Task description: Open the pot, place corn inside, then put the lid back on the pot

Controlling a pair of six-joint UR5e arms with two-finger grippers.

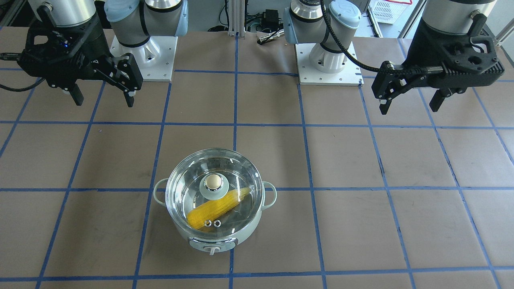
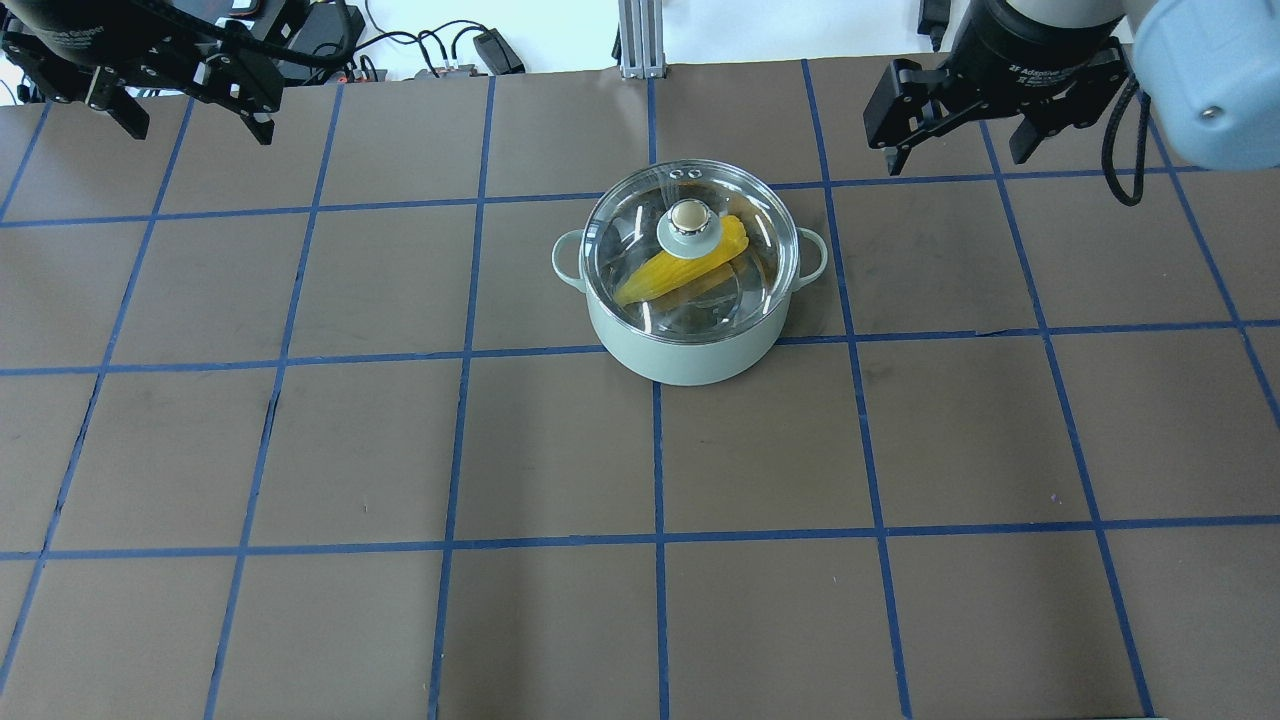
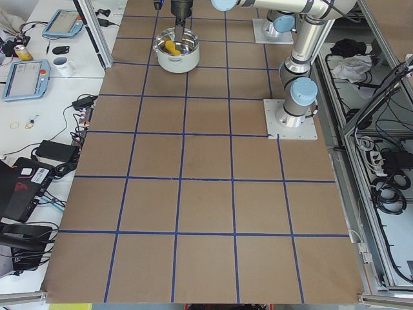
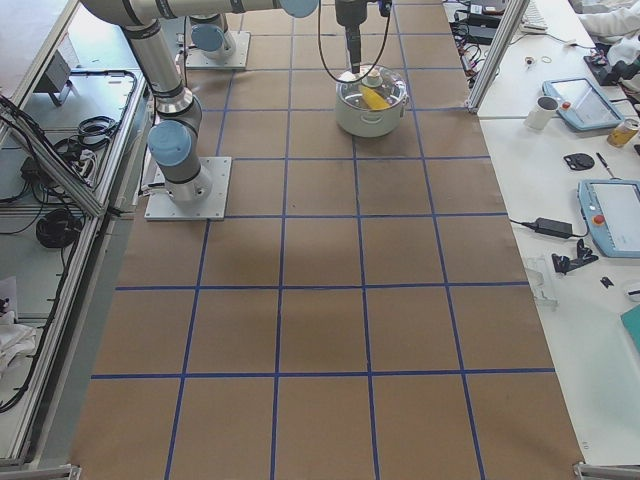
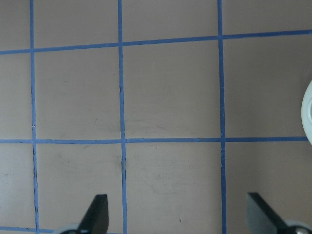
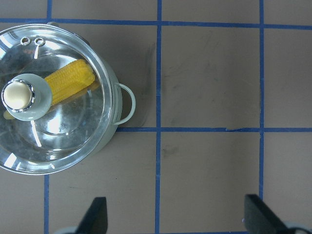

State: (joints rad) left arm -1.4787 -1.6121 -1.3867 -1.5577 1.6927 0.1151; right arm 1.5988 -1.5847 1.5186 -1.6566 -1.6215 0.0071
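The mint-green pot (image 1: 213, 239) stands near the table's middle, with its control knob facing away from the robot. The glass lid (image 1: 188, 180) sits closed on it, its gold-beige knob (image 1: 213, 182) upright. The yellow corn (image 1: 219, 208) lies inside, seen through the glass. The pot (image 2: 690, 350), lid (image 2: 700, 300) and corn (image 2: 665, 272) also show in the overhead view. My left gripper (image 1: 409, 106) (image 2: 200, 128) is open and empty, far to the pot's side. My right gripper (image 1: 103, 100) (image 2: 955, 160) is open and empty. The right wrist view shows the pot (image 6: 109, 141), lid (image 6: 73, 141) and corn (image 6: 68, 83).
The two arm bases (image 1: 144, 60) (image 1: 327, 60) stand at the robot's edge of the table. Blue tape lines grid the brown table top (image 2: 560, 450). A sliver of the pot's side handle shows at the right edge of the left wrist view. Side benches hold tablets (image 4: 610, 215) and a mug (image 4: 540, 112).
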